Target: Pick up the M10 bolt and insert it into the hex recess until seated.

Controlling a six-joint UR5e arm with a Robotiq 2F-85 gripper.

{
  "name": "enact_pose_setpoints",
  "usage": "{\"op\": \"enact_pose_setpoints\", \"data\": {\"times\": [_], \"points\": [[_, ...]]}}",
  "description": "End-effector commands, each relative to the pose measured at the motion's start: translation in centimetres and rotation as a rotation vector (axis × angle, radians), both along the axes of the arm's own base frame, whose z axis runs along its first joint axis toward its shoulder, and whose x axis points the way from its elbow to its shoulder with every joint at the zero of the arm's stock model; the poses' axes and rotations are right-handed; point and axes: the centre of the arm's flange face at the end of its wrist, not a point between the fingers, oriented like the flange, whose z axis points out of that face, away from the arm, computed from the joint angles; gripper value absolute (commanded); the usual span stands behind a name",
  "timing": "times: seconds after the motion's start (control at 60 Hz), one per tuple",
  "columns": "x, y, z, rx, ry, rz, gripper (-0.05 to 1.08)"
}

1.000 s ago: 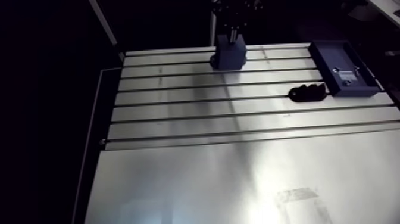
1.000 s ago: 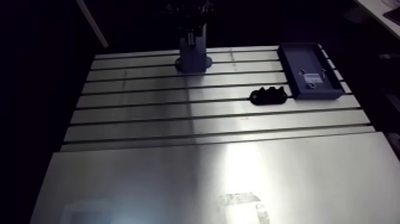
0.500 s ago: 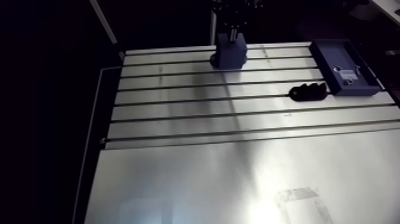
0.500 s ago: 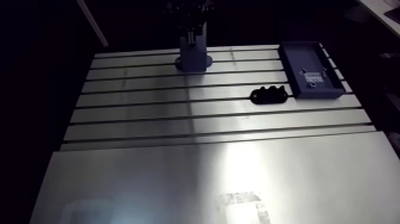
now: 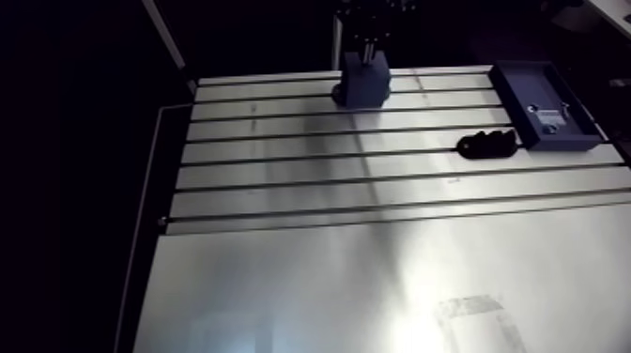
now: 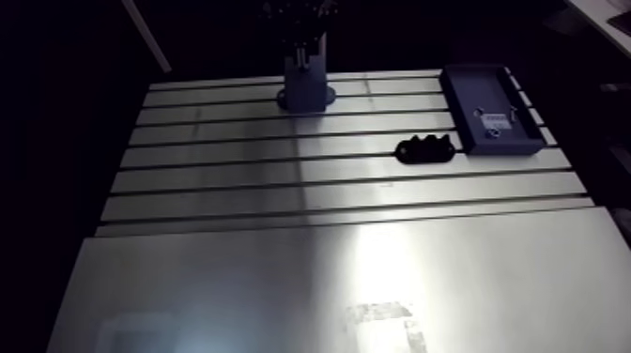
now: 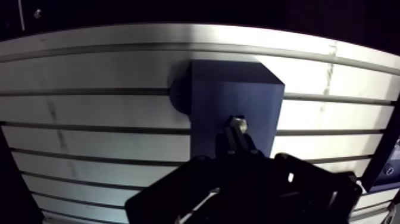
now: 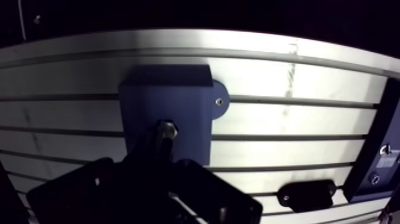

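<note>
Wrist view: the gripper (image 7: 237, 140), clenched on the M10 bolt (image 7: 238, 124), poises it over the blue block (image 7: 220, 89) at the table's (image 5: 282, 282) 12 o'clock edge; rigid, slick steel, likely best pinched across its shank.

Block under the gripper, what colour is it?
Dark blue; the block under the M10 bolt shows best in the wrist view.

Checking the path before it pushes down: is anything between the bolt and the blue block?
Nothing visible. The gripper holds the M10 bolt right over the blue block; the black part and the blue tray lie well aside.
</note>
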Motion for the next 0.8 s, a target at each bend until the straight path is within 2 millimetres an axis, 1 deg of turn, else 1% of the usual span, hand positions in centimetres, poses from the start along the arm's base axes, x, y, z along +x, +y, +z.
{"op": "enact_pose_setpoints", "data": {"times": [0.017, 0.317, 0.433, 0.8], "points": [[0.03, 0.0, -0.05, 0.001, -0.001, 0.001, 1.08], [0.02, 0.0, -0.15, 0.001, -0.003, 0.002, 1.07], [-0.03, 0.01, -0.82, 0.0, -0.012, 0.005, 1.08], [-0.09, 0.01, -0.97, -0.001, -0.013, 0.008, 1.08]]}}
